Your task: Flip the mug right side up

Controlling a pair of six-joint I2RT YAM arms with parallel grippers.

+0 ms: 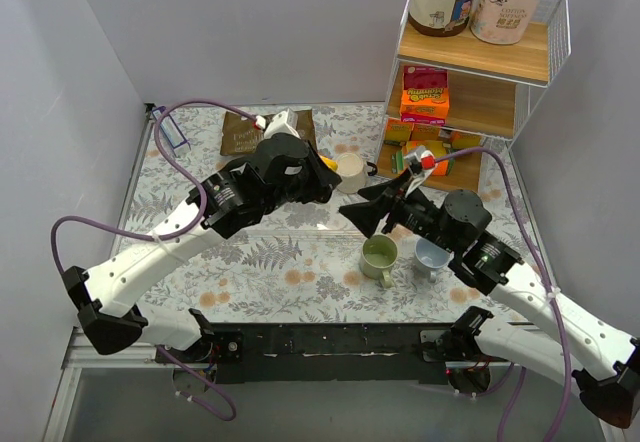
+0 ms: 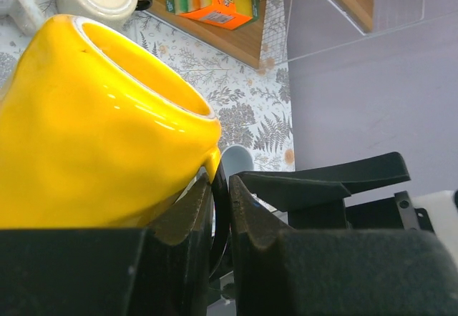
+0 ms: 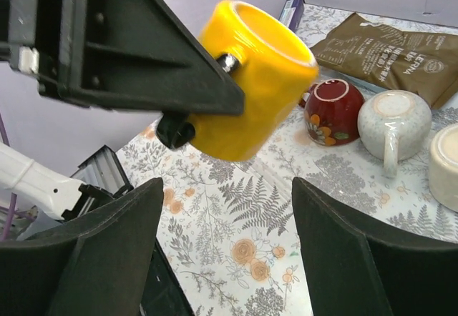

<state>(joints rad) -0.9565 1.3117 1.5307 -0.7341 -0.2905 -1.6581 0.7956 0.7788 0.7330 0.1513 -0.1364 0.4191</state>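
From my station I see the left gripper point(image 2: 220, 187) pressed together on the yellow mug point(image 3: 250, 80), pinching it at what looks like its handle; the mug hangs in the air above the fern-print table point(image 3: 236, 187), tilted, its base turned up and to one side. The right gripper point(image 3: 229, 219) stands spread wide just beside it, fingers apart and touching nothing; beyond the mug on the table I make out a red mug point(image 3: 333, 112), a speckled white mug point(image 3: 393, 119) lying mouth-down and a brown bag point(image 3: 390, 44); a green mug point(image 1: 379, 255) and a blue mug point(image 1: 432, 254) sit upright near the right arm.
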